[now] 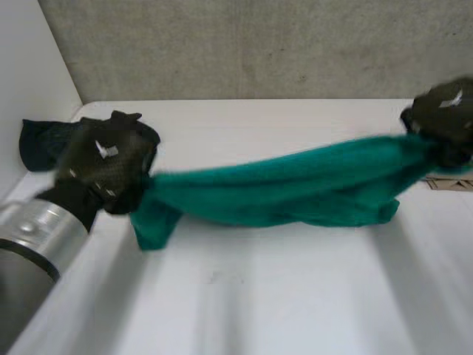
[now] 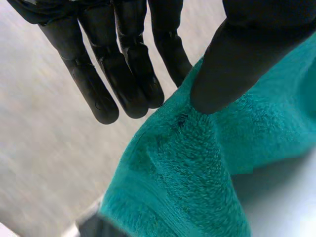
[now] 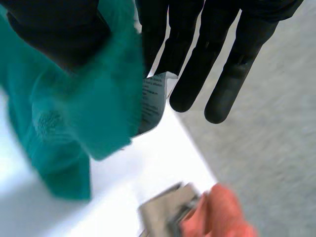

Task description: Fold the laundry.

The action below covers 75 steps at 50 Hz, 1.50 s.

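While stretched across mid-frame over the white table [image 1: 244,296], the green towel [image 1: 295,188] is pinched at its ends by the left hand [image 1: 111,166], centre left, and the right hand [image 1: 443,118], upper right. A dark cloth [image 1: 37,144] is seen far left.

**Clerk:** Item one?

**Keeper:** Teal towel [image 1: 295,185]. Terry pile, with a white printed label [image 3: 153,101] at one end.

**Clerk:** State and pose?

**Keeper:** Unfolded and bunched lengthwise into a sagging band. It is strung across the counter [image 1: 259,296], one end pinched in the left hand [image 1: 107,166], the labelled end in the right hand [image 1: 443,118]. A loose corner hangs below the left end.

**Clerk:** Item two?

**Keeper:** Dark cloth [image 1: 37,144], crumpled, at the counter's far left edge behind the left hand.
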Available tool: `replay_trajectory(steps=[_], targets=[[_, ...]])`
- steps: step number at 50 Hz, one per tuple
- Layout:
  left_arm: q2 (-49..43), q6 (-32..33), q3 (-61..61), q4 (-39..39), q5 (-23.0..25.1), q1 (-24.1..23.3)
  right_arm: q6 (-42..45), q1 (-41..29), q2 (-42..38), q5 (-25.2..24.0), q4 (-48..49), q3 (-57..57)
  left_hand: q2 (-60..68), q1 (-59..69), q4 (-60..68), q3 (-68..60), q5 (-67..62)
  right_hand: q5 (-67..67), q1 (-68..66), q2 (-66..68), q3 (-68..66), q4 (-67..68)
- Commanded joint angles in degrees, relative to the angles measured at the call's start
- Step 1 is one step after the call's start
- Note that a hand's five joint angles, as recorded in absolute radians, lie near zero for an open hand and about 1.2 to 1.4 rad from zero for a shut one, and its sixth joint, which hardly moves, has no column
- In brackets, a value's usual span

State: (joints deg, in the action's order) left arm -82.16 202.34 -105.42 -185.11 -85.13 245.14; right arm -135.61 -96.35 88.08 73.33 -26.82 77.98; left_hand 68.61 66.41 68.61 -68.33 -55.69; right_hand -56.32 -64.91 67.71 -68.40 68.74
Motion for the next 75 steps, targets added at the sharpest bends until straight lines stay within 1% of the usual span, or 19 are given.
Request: replay_trajectory(steps=[1, 4, 8, 10, 14, 15, 18, 19, 24, 31, 39, 44, 53, 57, 63, 65, 70, 74, 75], targets=[[-19.5, 2.2, 5.8, 0.3, -2.3, -0.4, 3.1, -3.8, -12.8, 5.1, -1.0, -3.5, 11.4, 13.6, 11.4, -11.7, -14.3, -13.7, -15.1, 12.3, -11.6, 11.3], [-25.6, 2.2, 12.0, -1.4, -5.9, -0.4, 3.1, -6.0, -19.6, 9.1, -0.3, -8.8, 11.4, 13.6, 11.4, -11.7, -14.3, -13.7, -15.1, 12.3, -11.6, 11.3], [-34.0, 3.1, 28.2, -3.7, -12.3, -1.2, 2.9, -8.9, -26.1, 13.9, 5.6, -17.5, 11.4, 13.6, 11.4, -11.7, -14.3, -13.7, -15.1, 12.3, -11.6, 11.3], [-36.1, 3.8, 34.6, -4.3, -13.0, -1.4, 2.7, -9.6, -27.7, 15.1, 9.3, -20.5, 11.4, 13.6, 11.4, -11.7, -14.3, -13.7, -15.1, 12.3, -11.6, 11.3], [-40.1, 4.9, 49.1, -8.9, -13.0, -1.2, 1.6, -10.6, -31.0, 16.3, 24.1, -28.4, 11.4, 13.6, 11.4, -11.7, -14.3, -13.7, -15.1, 12.3, -11.6, 11.3], [-40.9, 5.3, 52.1, -10.5, -13.0, -1.2, 0.9, -10.8, -31.8, 16.5, 31.7, -30.8, 11.4, 13.6, 11.4, -11.7, -14.3, -13.7, -15.1, 12.3, -11.6, 11.3], [-42.0, 7.5, 60.2, -17.2, -13.2, -1.4, -0.1, -11.1, -32.4, 17.2, 42.5, -33.8, 11.4, 13.6, 11.4, -11.7, -14.3, -13.7, -15.1, 12.3, -11.6, 11.3], [-42.1, 8.3, 61.9, -19.0, -13.3, -1.4, -0.2, -11.2, -32.4, 17.5, 49.2, -34.7, 11.4, 13.6, 11.4, -11.7, -14.3, -13.7, -15.1, 12.3, -11.6, 11.3], [-41.5, 15.6, 64.5, -28.9, -13.6, -2.0, -0.4, -11.6, -32.0, 17.7, 60.2, -35.8, 11.4, 13.6, 11.4, -11.7, -14.3, -13.7, -15.1, 12.3, -11.6, 11.3], [-37.6, 18.1, 53.2, -28.0, -15.0, -5.1, -1.7, -14.0, -28.9, 17.3, 57.3, -28.7, 11.4, 13.6, 11.4, -11.7, -14.3, -13.7, -15.1, 12.3, -11.6, 11.3], [-29.5, 18.1, 27.3, -29.6, -15.9, -5.6, -2.5, -14.0, -24.2, 15.8, 53.0, -10.4, 11.4, 13.6, 11.4, -11.7, -14.3, -13.7, -15.1, 12.3, -11.6, 11.3], [-27.7, 17.7, 12.4, -29.9, -19.5, -6.2, -2.5, -12.9, -24.0, 14.5, 48.2, -0.9, 11.4, 13.6, 11.4, -11.7, -14.3, -13.7, -15.1, 12.3, -11.6, 11.3], [-27.9, 16.6, -1.9, -29.2, -21.5, -13.7, -1.9, -8.5, -24.0, 10.5, 43.1, 12.9, 11.2, 13.5, 11.2, -11.5, -14.2, -13.7, -15.1, 12.3, -11.6, 11.3], [-26.3, 16.4, -4.9, -28.4, -21.4, -14.6, -1.9, -7.5, -24.0, 9.4, 42.9, 16.3, -7.0, -4.8, -7.0, 6.8, 4.1, -13.7, -15.1, 12.3, -11.6, 11.3], [-19.6, 15.7, -5.6, -22.0, -21.3, -13.0, -1.9, -6.1, -22.9, 7.9, 43.2, 19.9, -45.2, -43.0, -45.2, 44.9, 42.3, -13.7, -15.1, 12.3, -11.6, 11.3], [-18.0, 15.6, -4.9, -20.0, -21.0, -11.7, -1.9, -5.5, -22.6, 7.1, 43.2, 20.5, -50.8, -48.6, -50.8, 50.5, 47.9, -13.7, -15.1, 12.3, -11.6, 11.3], [-16.1, 15.6, 0.2, -15.7, -18.3, -6.0, -2.0, -5.2, -22.6, 5.9, 43.2, 21.2, -54.5, -52.3, -54.5, 54.2, 51.6, -13.7, -15.1, 12.3, -11.6, 11.3], [-16.6, 15.7, 5.3, -13.7, -10.1, -1.6, -2.2, -5.2, -22.6, 5.9, 43.2, 21.2, -54.0, -51.8, -54.0, 53.7, 51.1, -13.7, -15.1, 12.3, -11.6, 11.3], [-17.9, 15.8, 7.4, -13.2, -5.5, 0.3, -2.2, -5.2, -22.6, 5.9, 43.2, 21.2, -54.2, -52.0, -54.2, 53.9, 51.3, -13.7, -15.1, 12.3, -11.6, 11.3]])
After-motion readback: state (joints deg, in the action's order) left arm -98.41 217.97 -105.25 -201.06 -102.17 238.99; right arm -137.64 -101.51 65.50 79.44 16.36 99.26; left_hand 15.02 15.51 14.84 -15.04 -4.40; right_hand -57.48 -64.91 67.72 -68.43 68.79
